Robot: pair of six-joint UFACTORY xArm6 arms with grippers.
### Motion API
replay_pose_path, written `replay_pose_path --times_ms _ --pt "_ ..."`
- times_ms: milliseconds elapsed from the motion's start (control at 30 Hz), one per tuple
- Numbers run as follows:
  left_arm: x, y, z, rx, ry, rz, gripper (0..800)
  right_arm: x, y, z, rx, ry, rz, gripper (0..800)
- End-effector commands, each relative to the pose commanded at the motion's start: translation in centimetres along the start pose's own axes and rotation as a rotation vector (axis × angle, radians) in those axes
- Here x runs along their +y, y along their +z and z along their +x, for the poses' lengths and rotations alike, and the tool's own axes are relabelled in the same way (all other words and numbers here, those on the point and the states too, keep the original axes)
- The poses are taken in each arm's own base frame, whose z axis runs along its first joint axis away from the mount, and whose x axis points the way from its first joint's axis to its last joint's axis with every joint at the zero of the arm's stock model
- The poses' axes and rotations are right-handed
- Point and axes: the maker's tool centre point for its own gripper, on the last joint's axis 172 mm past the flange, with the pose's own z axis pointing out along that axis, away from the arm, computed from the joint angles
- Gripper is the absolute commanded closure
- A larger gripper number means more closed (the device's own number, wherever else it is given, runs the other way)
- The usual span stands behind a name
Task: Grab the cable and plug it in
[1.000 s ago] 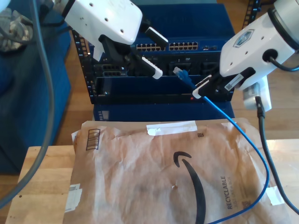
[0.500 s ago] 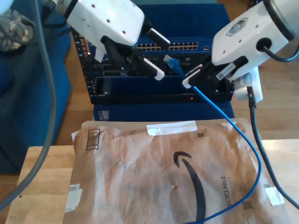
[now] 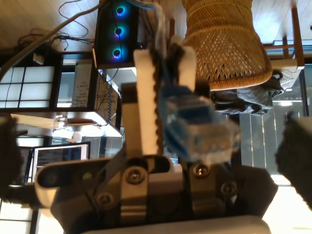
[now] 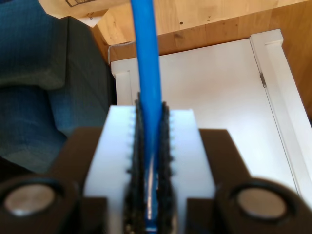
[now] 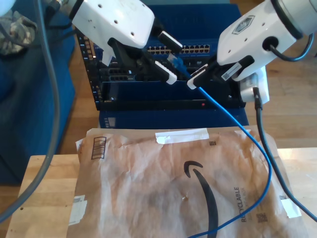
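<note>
Jaws on my second gripper (image 5: 194,82) pinched tight on the cable (image 5: 233,124); on my first gripper (image 5: 168,57), spread wide around its plug (image 5: 176,63), in front of the rack (image 5: 124,101). Probably best to close squarely on the plug body, clip unpinched, before aiming at a port.

Wooden floor (image 5: 292,106), blue sofa (image 5: 29,99), wicker chair (image 3: 224,44).

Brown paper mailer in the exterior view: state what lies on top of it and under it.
On the brown paper mailer lies a loop of the thin blue cable. Under it, a light wooden table shows at the edges; the rest is covered.
</note>
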Motion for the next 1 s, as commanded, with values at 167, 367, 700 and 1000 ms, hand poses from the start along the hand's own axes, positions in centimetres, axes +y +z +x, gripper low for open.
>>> replay_pose_path --times_ms 167,367,700,1000 --pt "0.03 0.03 0.05 0.0 -0.001 -0.001 120 0.04 0.0 0.02 0.0 0.0 0.0 798" --pt "0.0 0.02 0.13 0.0 -0.003 -0.001 198 0.31 -0.1 0.28 0.006 -0.005 0.001 798" --pt "0.32 -0.17 0.25 -0.002 -0.006 -0.013 377 0.7 -0.32 0.36 0.008 -0.011 0.004 798" --pt "0.47 -0.26 0.33 -0.001 -0.005 -0.019 510 0.7 -0.32 0.36 0.008 -0.011 0.004 798"
